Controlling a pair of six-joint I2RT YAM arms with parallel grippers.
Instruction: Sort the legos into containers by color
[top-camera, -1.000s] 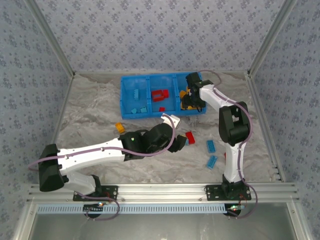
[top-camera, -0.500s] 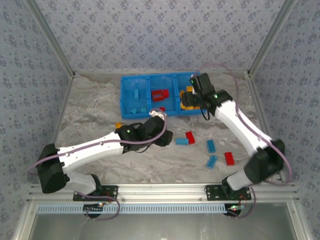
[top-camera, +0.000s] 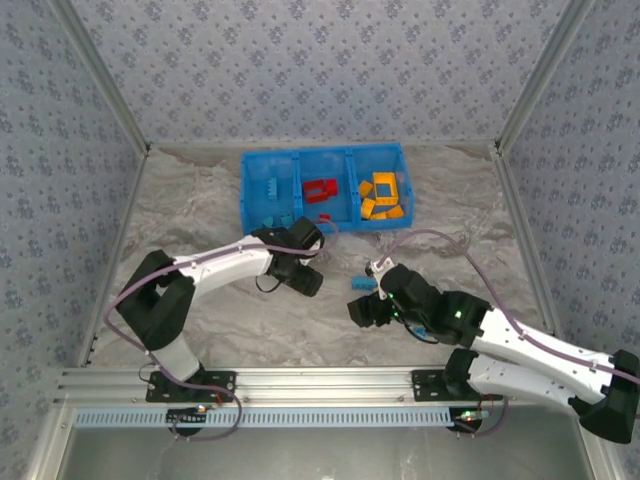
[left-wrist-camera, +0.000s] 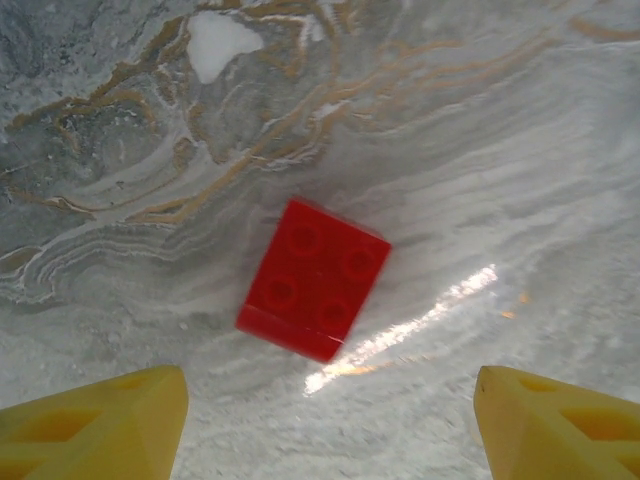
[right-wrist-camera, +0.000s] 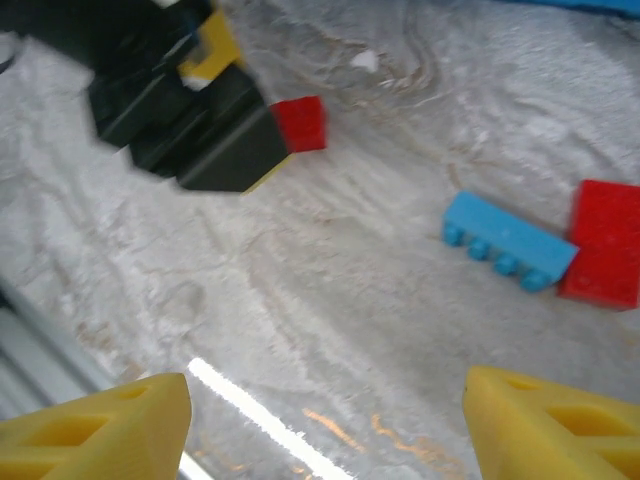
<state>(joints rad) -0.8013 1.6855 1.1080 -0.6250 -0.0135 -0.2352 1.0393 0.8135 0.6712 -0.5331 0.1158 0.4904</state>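
The blue container (top-camera: 322, 190) stands at the back, with blue legos (top-camera: 272, 205) in its left compartment, red ones (top-camera: 320, 190) in the middle and orange ones (top-camera: 383, 195) on the right. My left gripper (top-camera: 305, 280) (left-wrist-camera: 330, 430) hovers open just short of a red lego (left-wrist-camera: 315, 277) lying flat on the table. My right gripper (top-camera: 362, 310) (right-wrist-camera: 325, 430) is open over bare table at the centre front. Ahead of it lie a blue lego (right-wrist-camera: 508, 240) (top-camera: 363, 284), a red lego (right-wrist-camera: 603, 243) touching it, and another red lego (right-wrist-camera: 300, 123) beside the left gripper's black body (right-wrist-camera: 185, 120).
The marbled tabletop (top-camera: 200, 220) is walled in by patterned panels at the back and sides. An aluminium rail (top-camera: 320, 380) runs along the near edge. The right arm (top-camera: 520, 340) lies low across the front right; the left arm (top-camera: 200, 270) is folded at the left.
The right arm swung from the bin's right compartment down to the centre front and now covers the front-right bricks. The left arm folded back, its gripper shifting slightly left.
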